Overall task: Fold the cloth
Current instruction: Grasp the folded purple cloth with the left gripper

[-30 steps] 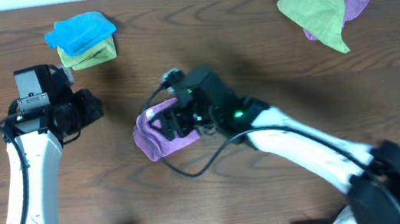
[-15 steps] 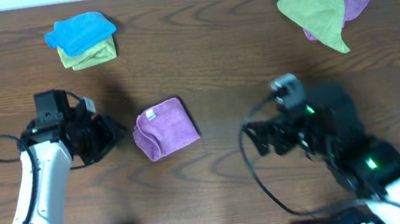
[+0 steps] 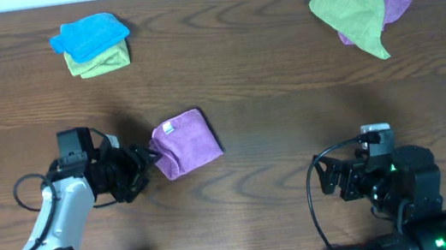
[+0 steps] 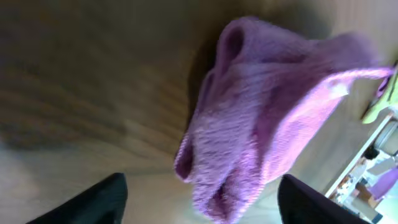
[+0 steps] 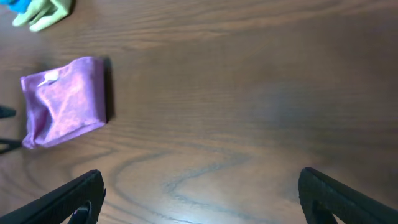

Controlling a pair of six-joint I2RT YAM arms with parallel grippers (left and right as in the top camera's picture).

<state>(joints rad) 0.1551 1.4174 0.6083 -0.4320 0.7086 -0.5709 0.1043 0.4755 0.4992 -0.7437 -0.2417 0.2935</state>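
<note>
On the table [image 3: 268,76], the cloth [image 3: 187,143] lies just beside the left pincer [image 3: 150,159].

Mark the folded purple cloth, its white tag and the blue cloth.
purple cloth [image 3: 189,144]: overhead view, middle of its top face
white tag [image 3: 167,128]: overhead view, the tag's centre
blue cloth [image 3: 88,35]: overhead view, middle of its top

wood table [image 3: 241,62] | purple cloth [image 3: 186,143] (folded) | blue-green stack [image 3: 92,45] | green-purple heap [image 3: 358,5]

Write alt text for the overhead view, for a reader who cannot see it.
A folded purple cloth lies mid-frame, the left gripper at its left edge. The right gripper hangs front right. At the back, a blue cloth tops a green one, left; a green cloth overlaps a purple one, right.
</note>
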